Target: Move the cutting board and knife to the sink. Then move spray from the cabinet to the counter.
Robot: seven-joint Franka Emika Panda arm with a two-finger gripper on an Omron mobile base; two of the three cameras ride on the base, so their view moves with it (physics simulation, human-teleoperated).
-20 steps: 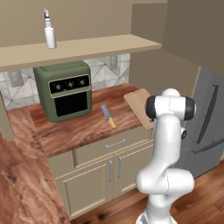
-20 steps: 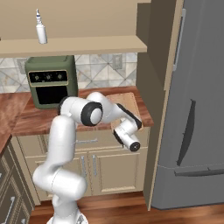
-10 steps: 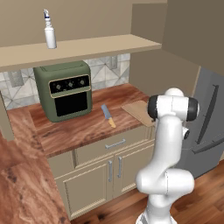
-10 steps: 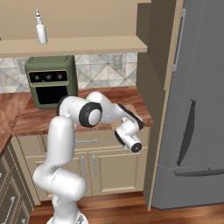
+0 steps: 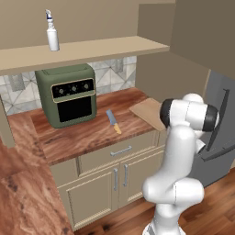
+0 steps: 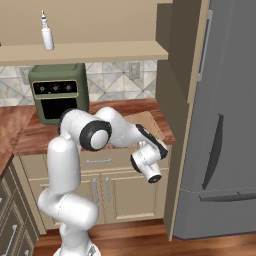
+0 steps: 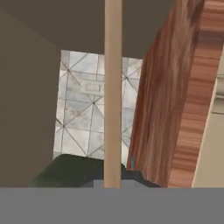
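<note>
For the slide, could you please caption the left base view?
White arm holding a tan cutting board beside a red-brown wood counter bearing a yellow-handled knife and green oven.

Grey fridge (image 6: 220, 125) standing at right, olive toaster oven (image 5: 68, 94) sitting before patterned tile backsplash (image 6: 120, 80), wood floor (image 5: 215, 202) showing below.

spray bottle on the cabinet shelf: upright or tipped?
Upright. The spray stands on its base on the cabinet shelf, nozzle up; the right base view agrees.
</note>
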